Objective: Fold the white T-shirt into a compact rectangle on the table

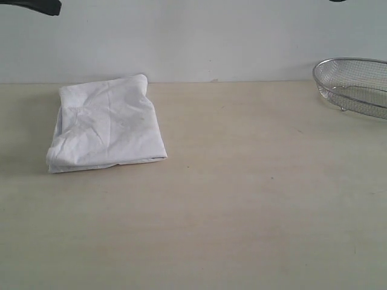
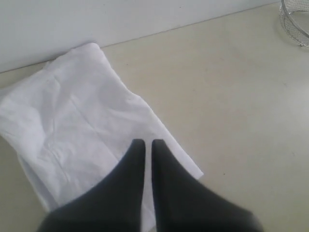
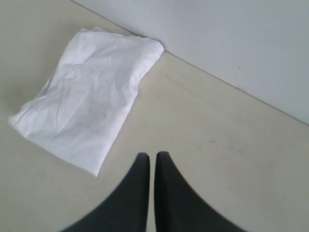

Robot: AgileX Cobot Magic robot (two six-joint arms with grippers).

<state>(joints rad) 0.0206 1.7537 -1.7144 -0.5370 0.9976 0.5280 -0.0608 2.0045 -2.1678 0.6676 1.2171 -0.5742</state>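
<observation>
The white T-shirt (image 1: 106, 127) lies folded into a rumpled, roughly rectangular stack at the left rear of the table (image 1: 242, 199), close to the wall. Plain creased cloth faces up, and layered edges show along its near side. The left gripper (image 2: 145, 142) and right gripper (image 3: 152, 155) hang above the table, jaws closed on nothing. A wire-mesh basket (image 1: 357, 84) sits far right.

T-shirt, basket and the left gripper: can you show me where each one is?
white T-shirt (image 1: 109, 127): exterior view, middle of the folded top layer.
basket (image 1: 363, 90): exterior view, mesh wall.
left gripper (image 2: 148, 142): left wrist view, between its shut fingertips.
</observation>
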